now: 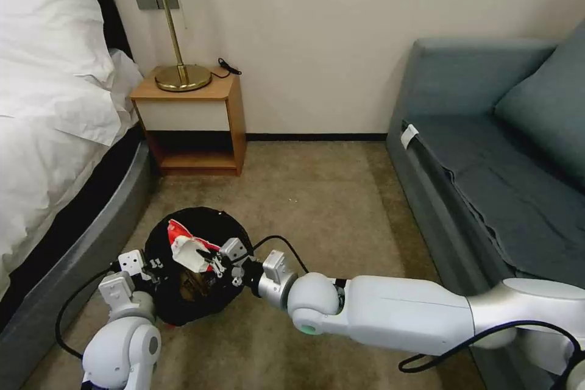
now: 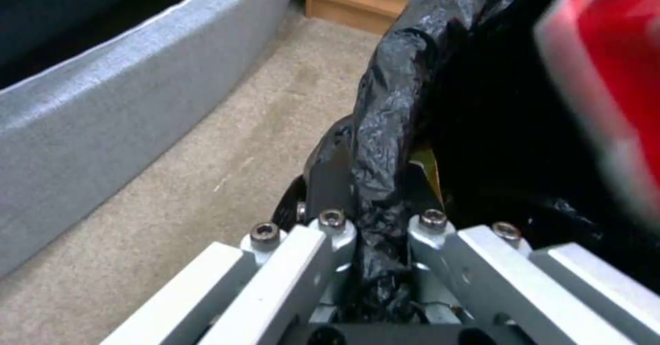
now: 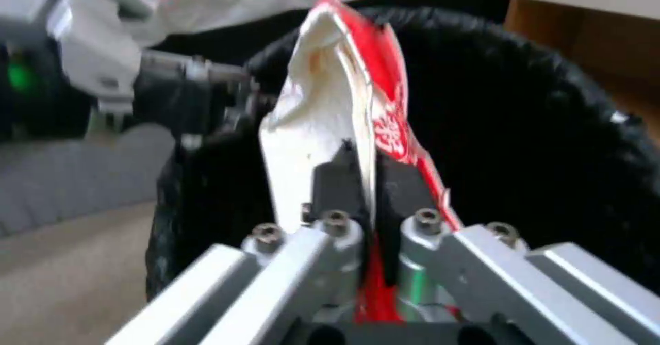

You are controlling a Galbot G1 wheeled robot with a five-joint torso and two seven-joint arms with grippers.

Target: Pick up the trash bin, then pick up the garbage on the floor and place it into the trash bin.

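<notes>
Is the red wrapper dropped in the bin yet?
Not yet: the right gripper pinches the wrapper above the bin.

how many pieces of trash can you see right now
2. A red-and-white wrapper is pinched in the right gripper over the trash bin; something gold-brown lies inside the bin. More may be hidden in the black liner.

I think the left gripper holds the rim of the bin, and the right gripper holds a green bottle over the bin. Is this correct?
Not quite. The right gripper is shut on a red-and-white wrapper, not a green bottle, as the right wrist view shows. The rest is right: the left gripper holds the rim of the bin, and the wrapper is over the bin.
</notes>
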